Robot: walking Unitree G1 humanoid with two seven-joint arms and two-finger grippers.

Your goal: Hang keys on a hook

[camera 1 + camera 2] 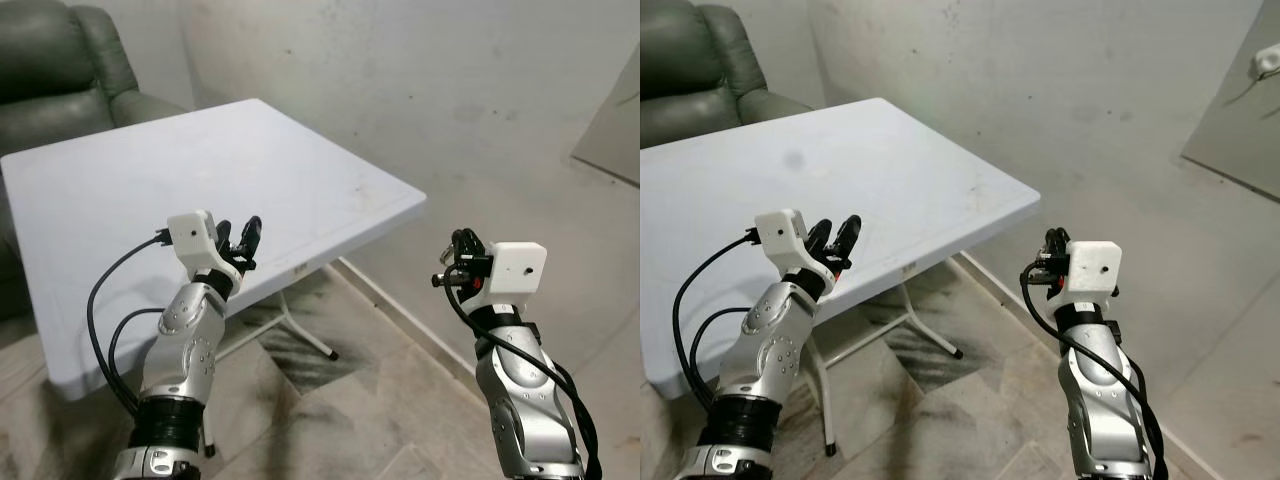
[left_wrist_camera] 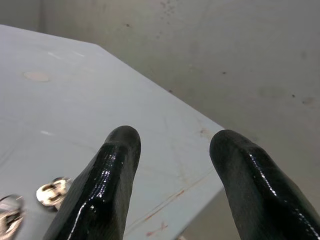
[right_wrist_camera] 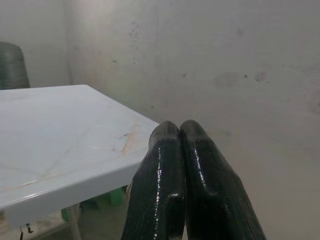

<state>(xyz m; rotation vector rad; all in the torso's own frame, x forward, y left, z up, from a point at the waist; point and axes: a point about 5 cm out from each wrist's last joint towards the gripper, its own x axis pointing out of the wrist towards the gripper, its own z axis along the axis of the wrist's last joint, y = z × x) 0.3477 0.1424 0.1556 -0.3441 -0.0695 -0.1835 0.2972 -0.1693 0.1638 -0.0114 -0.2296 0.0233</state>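
Green armchair (image 1: 60, 70) far left behind the white bench (image 1: 200, 180). Left gripper (image 1: 240, 240) raised over the bench's near edge, fingers (image 2: 107, 180) spread well apart with nothing between them. In the left wrist view, small shiny metal pieces (image 2: 52, 191) lie on the bench just beside the left finger; too little shows to be sure what they are. In the head views that spot is hidden behind the gripper. Bench legs (image 1: 300, 335) stand on the tiled floor (image 1: 380, 400). Right gripper (image 1: 455, 262) is held up off the bench's corner, over the floor and toward the wall (image 1: 450, 90); fingers (image 3: 182, 170) pressed together, holding the keys by their metal ring.

Progress: partway. Keys already picked up, no hook seen anywhere in these views. Left to do: find the hook, hang them.
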